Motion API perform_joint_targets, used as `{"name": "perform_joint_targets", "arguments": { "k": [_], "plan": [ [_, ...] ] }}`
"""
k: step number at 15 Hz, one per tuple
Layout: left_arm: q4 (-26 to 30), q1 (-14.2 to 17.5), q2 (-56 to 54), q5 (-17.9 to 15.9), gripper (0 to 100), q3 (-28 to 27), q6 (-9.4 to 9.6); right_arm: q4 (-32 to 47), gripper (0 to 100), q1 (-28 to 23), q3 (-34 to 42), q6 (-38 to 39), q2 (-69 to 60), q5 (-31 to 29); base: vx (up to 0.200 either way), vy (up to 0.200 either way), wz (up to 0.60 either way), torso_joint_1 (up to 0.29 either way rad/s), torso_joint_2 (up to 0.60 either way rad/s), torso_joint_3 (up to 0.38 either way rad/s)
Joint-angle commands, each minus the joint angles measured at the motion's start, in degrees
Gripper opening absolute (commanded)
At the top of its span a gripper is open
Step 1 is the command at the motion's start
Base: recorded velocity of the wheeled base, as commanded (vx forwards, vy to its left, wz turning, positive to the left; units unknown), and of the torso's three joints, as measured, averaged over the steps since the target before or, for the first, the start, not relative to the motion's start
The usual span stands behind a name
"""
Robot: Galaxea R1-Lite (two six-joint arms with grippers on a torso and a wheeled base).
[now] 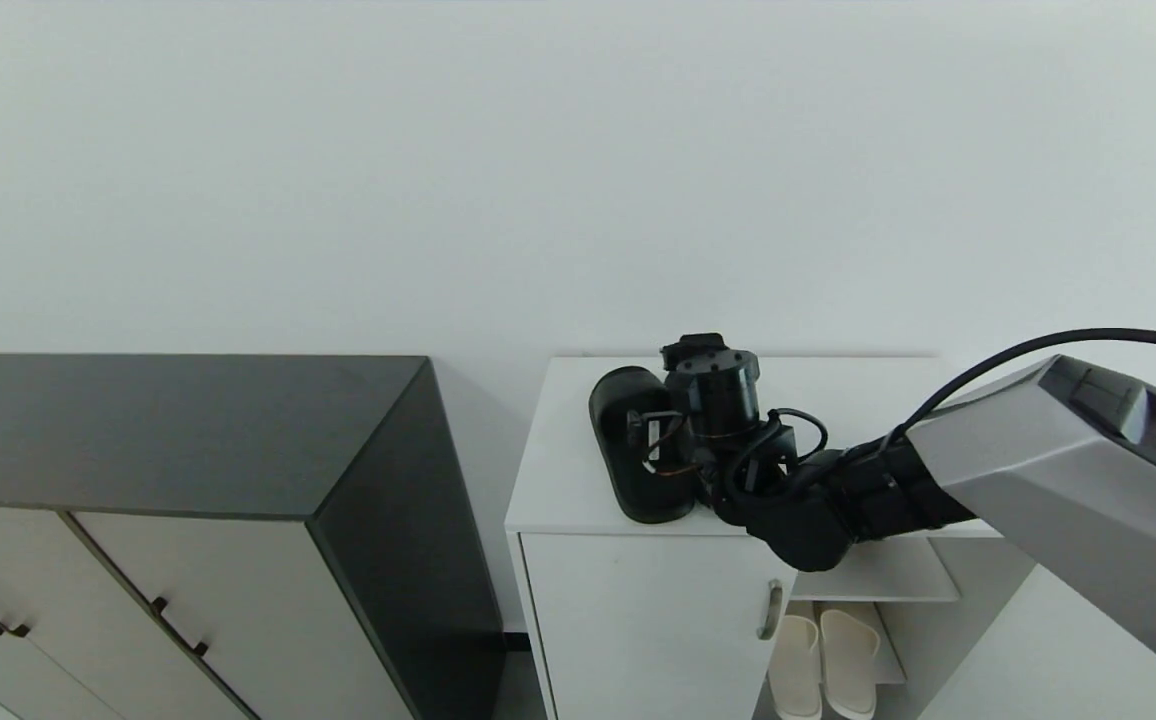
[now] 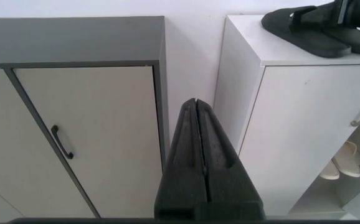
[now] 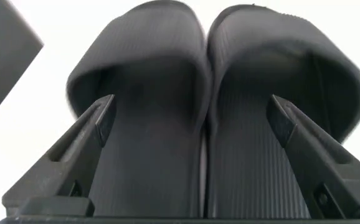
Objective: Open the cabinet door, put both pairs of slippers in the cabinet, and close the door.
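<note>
Saw white slippers (image 1: pixel 823 660) already inside the seemingly opened cabinet (image 1: pixel 578 480). Found black slippers (image 1: pixel 623 395) on cabinet top, right hand (image 3: pixel 191 106) spread wide around both, unclamped. Noted left hand (image 2: pixel 196 109) pinched closed, facing cabinet. Left to do: stow black pair, shut cabinet.

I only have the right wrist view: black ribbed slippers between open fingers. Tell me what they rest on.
Observer: The pair of black ribbed slippers lies on top of the white cabinet, near its front edge.
Operator: Report the other pair.
Observer: The white slippers sit low inside that cabinet, on its open right side.
Operator: Give me the left gripper.
Observer: The left gripper is off to the cabinet's left, fingers shut and empty.
</note>
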Motion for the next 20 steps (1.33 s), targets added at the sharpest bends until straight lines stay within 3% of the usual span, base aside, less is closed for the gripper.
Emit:
{"name": "perform_joint_targets", "arguments": {
  "k": [1, 5, 6, 11, 14, 20],
  "plan": [
    [0.0, 0.0, 0.0, 0.0, 0, 0.0, -0.07, 1.7, 100, -0.8, -4.7, 0.0, 3.7, 0.0, 0.0, 0.0, 0.0, 0.0, 0.0, 0.0],
    [0.0, 0.0, 0.1, 0.0, 0, 0.0, -0.07, 2.5, 100, -1.4, -9.6, -0.1, 7.1, -0.1, 0.0, 0.0, 0.0, 0.0, 0.0, 0.0],
    [0.0, 0.0, 0.0, 0.0, 0, 0.0, -0.07, 2.6, 0, -1.4, -10.0, -0.1, 7.1, -0.1, 0.0, 0.0, 0.0, 0.0, 0.0, 0.0],
    [0.0, 0.0, 0.0, 0.1, 0, 0.0, -0.07, 2.2, 0, -1.2, -9.3, -0.2, 5.1, -0.5, 0.0, 0.0, 0.0, 0.0, 0.0, 0.0],
    [0.0, 0.0, 0.0, 0.1, 0, 0.0, -0.07, 2.4, 0, 1.0, -4.9, -0.3, 0.0, -0.1, 0.0, 0.0, 0.0, 0.0, 0.0, 0.0],
    [0.0, 0.0, 0.0, 0.1, 0, 0.0, -0.07, -1.7, 0, 5.7, 13.6, -0.5, -11.6, 1.8, 0.0, 0.0, 0.0, 0.0, 0.0, 0.0]
  ]
}}
